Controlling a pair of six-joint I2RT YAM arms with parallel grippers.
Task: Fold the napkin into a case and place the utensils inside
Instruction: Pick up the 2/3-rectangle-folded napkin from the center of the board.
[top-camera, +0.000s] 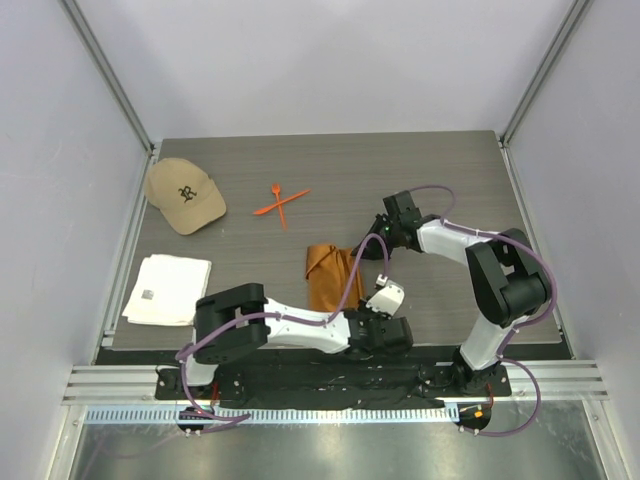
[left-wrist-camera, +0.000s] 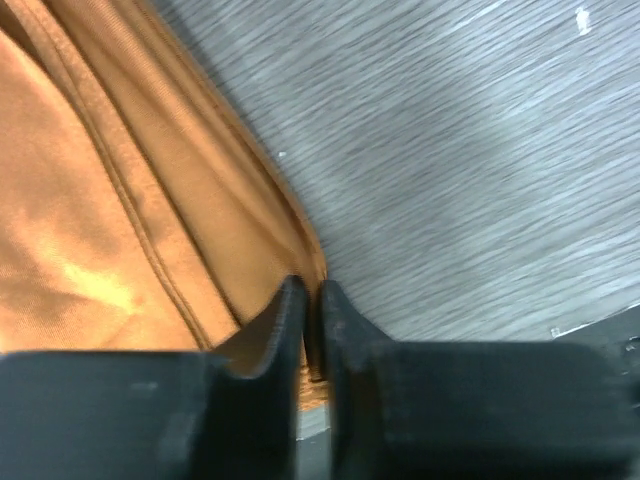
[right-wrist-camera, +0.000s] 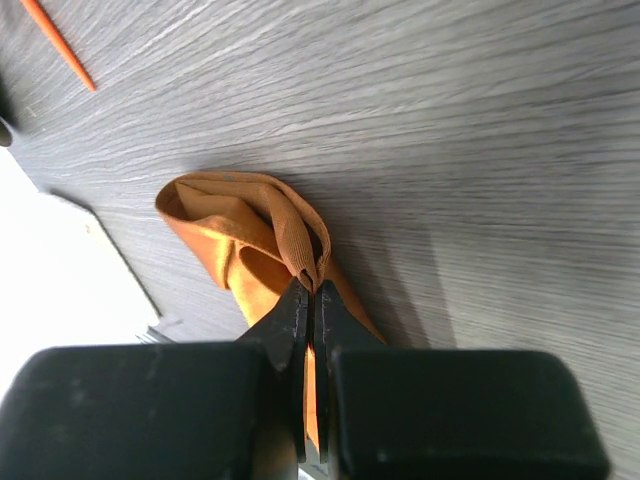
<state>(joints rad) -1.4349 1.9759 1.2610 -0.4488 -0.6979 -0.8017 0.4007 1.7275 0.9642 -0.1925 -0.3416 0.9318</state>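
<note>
Top external view: napkin (top-camera: 326, 272) bunched mid-counter (top-camera: 450, 170); utensils (top-camera: 280, 203) well apart, farther back. Far folded edge clamped in right gripper (right-wrist-camera: 310, 290); near hem corner pinched in left gripper (left-wrist-camera: 312, 292), jaws almost closed. Cloth thin, limp, light, probably slippery: best taken by hems and corners.

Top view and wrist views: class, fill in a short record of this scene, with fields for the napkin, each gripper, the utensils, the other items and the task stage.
napkin: rust-orange, partly folded, bunched at one end
left gripper: shut on the napkin's hem
right gripper: shut on a gathered fold of the napkin
utensils: two, crossed, on the table beyond the napkin, untouched
cap: tan, far left
towel: white, near left
task stage: folding under way; utensils not yet inside
</note>
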